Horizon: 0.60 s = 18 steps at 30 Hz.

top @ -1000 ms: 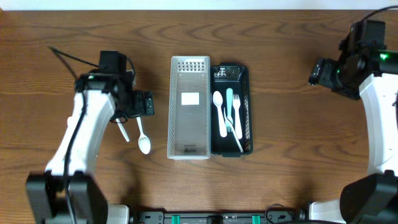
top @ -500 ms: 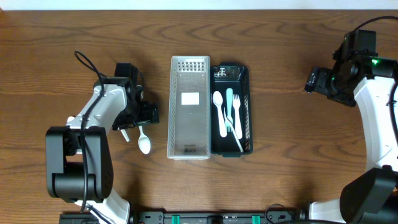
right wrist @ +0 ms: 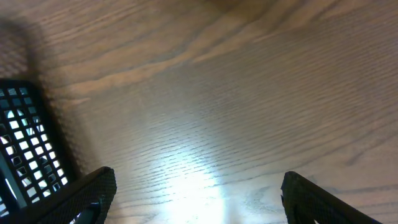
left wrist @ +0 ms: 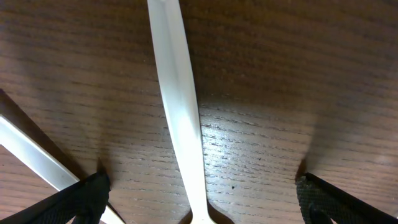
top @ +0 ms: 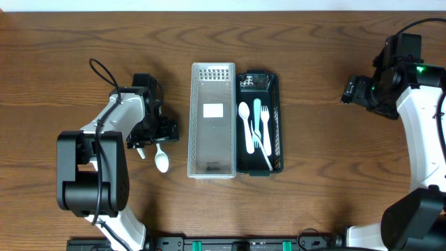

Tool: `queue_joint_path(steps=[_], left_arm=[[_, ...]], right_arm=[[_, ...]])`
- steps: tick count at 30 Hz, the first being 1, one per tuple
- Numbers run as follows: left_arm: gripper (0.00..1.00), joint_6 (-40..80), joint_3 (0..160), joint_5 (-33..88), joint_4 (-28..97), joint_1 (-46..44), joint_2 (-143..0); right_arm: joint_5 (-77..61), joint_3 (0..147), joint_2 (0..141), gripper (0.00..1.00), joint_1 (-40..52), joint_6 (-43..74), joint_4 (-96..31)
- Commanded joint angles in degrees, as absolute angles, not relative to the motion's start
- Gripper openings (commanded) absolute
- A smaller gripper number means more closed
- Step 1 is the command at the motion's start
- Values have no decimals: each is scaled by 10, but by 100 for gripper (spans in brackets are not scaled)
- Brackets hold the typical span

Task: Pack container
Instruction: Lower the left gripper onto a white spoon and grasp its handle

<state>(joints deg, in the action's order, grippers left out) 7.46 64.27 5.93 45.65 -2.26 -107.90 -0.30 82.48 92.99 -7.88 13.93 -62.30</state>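
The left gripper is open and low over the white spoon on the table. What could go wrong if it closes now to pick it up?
1. A second white utensil lies right beside one of the fingers of the left gripper. Closing could push it or catch it together with the spoon.
2. The spoon's handle is thin and lies flat on the wooden table, so the fingers may slip over it or grip it only weakly.

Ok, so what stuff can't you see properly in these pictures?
Second white utensil: in the overhead view the left gripper covers most of it, and the left wrist view cuts it off. Fork or knife, I cannot tell.
Spoon: its bowl runs off the bottom edge of the left wrist view.
Small items at the black tray's top end: too small overhead to name.
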Motion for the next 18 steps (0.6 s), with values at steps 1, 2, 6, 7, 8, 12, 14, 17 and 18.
queue_joint_path(steps=[1,2,6,7,8,12,14,17,18], left_arm=[[98,76,638,60,460,-20,-1108],[98,76,638,60,461,-20,-1109],[82,76,638,60,466,-20,-1108],[75,76,638,60,470,-20,-1108],[69,76,638,60,473,-20,-1108],[53,76,638,60,484,-20,-1108],[44,76,638,60,488,-20,-1108],[39,76,638,60,493,-20,-1108],[34,76,638,60,494,-20,-1108]], right_arm=[[-5,822,933,89,-80,132,-624],[-5,822,933,89,-80,132,-625],[-5,822,933,89,-80,132,-624],[-5,822,933,89,-80,132,-624],[-5,822,933,89,-80,132,-624],[-5,822,933,88,-80,132,-623],[-5,822,933,89,-80,132,-624],[-5,822,933,89,-80,132,-624],[-5,822,933,89,-80,132,-624]])
